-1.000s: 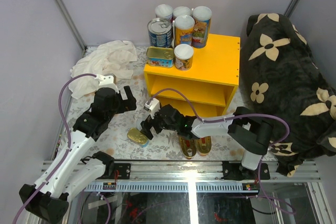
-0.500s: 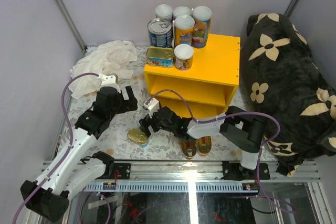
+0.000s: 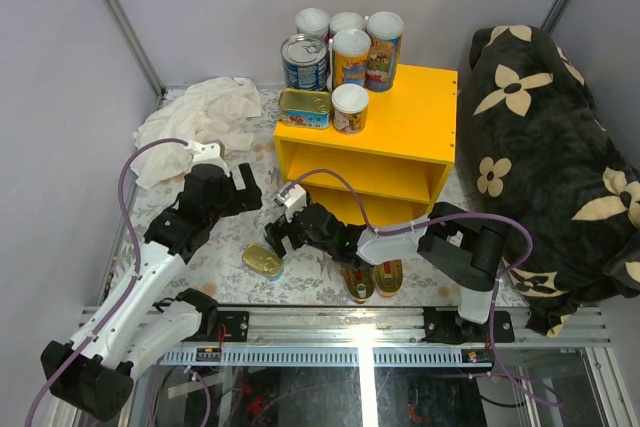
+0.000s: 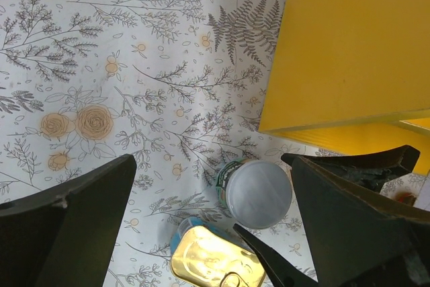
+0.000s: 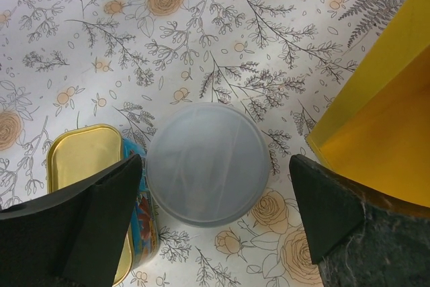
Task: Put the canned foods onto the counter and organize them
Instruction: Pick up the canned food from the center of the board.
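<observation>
Lower centre, the right hand point(image 5: 213, 166) stands open over the white-lidded can point(image 5: 201, 149), beside a gold tin point(image 5: 80, 162). The left hand point(image 4: 208, 166) hangs open near the yellow bench point(image 4: 349, 38).

Counter point(image 3: 420, 107) top: tins point(image 3: 340, 42) are crowding the back-left corner, leaving the right half open.
White-lidded can point(image 5: 205, 162): gold tin point(image 5: 84, 159) is sitting just beside it; the counter's wall is flanking the opposite side.

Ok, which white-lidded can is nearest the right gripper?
The can on the floor beside the gold tin, under the right gripper; the others stand atop the counter.
</observation>
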`<control>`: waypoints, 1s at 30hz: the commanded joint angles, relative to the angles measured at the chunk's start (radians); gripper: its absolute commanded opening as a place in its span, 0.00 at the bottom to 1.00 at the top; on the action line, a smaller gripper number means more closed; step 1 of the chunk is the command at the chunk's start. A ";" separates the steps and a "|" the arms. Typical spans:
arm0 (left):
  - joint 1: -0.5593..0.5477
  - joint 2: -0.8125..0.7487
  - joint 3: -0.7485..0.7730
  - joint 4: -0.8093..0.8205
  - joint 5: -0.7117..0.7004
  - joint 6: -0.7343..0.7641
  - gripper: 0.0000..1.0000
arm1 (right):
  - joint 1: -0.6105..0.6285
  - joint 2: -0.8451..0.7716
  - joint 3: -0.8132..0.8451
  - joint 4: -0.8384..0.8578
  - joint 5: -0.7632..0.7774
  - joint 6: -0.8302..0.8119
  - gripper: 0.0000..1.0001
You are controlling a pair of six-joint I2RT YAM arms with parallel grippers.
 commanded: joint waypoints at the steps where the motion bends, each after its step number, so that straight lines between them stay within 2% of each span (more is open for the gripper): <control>1: 0.016 0.005 0.009 0.016 0.015 -0.029 1.00 | 0.000 0.022 0.002 0.095 0.020 0.030 0.98; 8: 0.020 0.011 0.024 0.015 0.019 -0.035 1.00 | -0.001 0.050 -0.006 0.149 0.002 0.061 0.93; 14: 0.020 0.005 0.010 0.016 0.011 -0.034 1.00 | 0.001 0.040 -0.025 0.159 -0.006 0.063 0.67; 17: 0.019 -0.010 0.011 0.019 0.000 -0.033 1.00 | 0.003 0.004 -0.071 0.197 0.000 0.062 0.57; 22: 0.023 -0.015 0.032 0.023 -0.007 -0.028 1.00 | 0.012 -0.090 -0.104 0.166 -0.001 0.037 0.41; 30: 0.024 -0.032 0.036 0.041 -0.018 -0.018 1.00 | 0.061 -0.335 -0.189 0.123 0.060 -0.008 0.29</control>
